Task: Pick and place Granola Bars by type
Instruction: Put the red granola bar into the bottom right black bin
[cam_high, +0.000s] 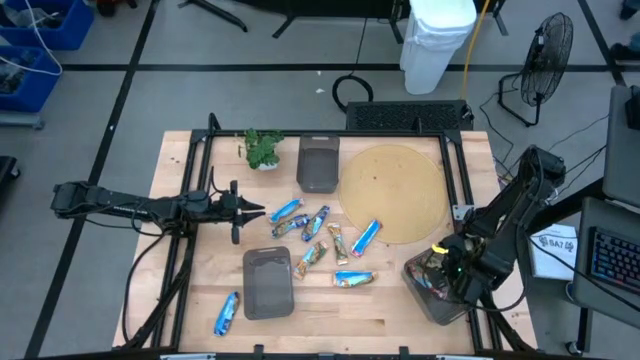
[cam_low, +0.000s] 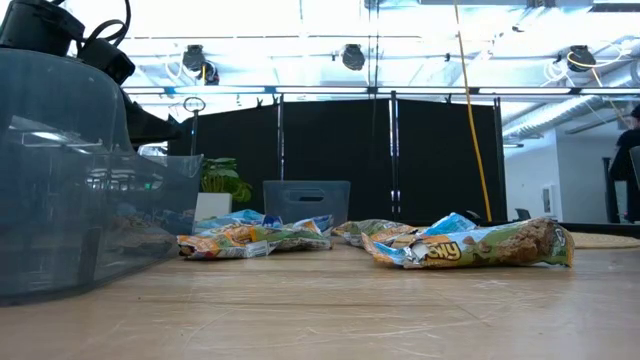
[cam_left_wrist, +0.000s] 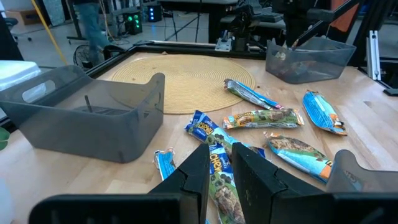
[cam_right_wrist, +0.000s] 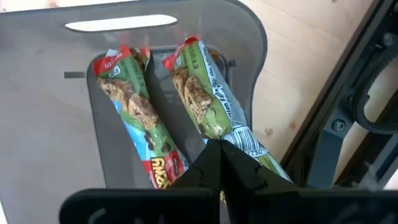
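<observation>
Several granola bars, blue ones (cam_high: 286, 211) and tan-green ones (cam_high: 353, 279), lie loose on the wooden table's middle. My right gripper (cam_right_wrist: 219, 160) points down into the grey bin (cam_high: 432, 296) at the near right, shut on a green-and-red bar (cam_right_wrist: 205, 93). A second such bar (cam_right_wrist: 134, 109) lies flat on that bin's floor. My left gripper (cam_left_wrist: 221, 171) waits level at the table's left, short of the loose bars, its fingers a narrow gap apart with nothing between them. My right gripper pinches the green-and-red bar near its barcode end (cam_right_wrist: 239, 140) between its two fingers, coming from above and pointing down. The bar slants away below the fingers, its other end (cam_right_wrist: 186, 53) down in the bin beside the second bar.
A second grey bin (cam_high: 268, 283) stands near the front, a third (cam_high: 318, 165) at the back beside a small plant (cam_high: 263, 148). A round woven mat (cam_high: 393, 192) lies at the back right. One blue bar (cam_high: 227, 312) lies alone at the near left.
</observation>
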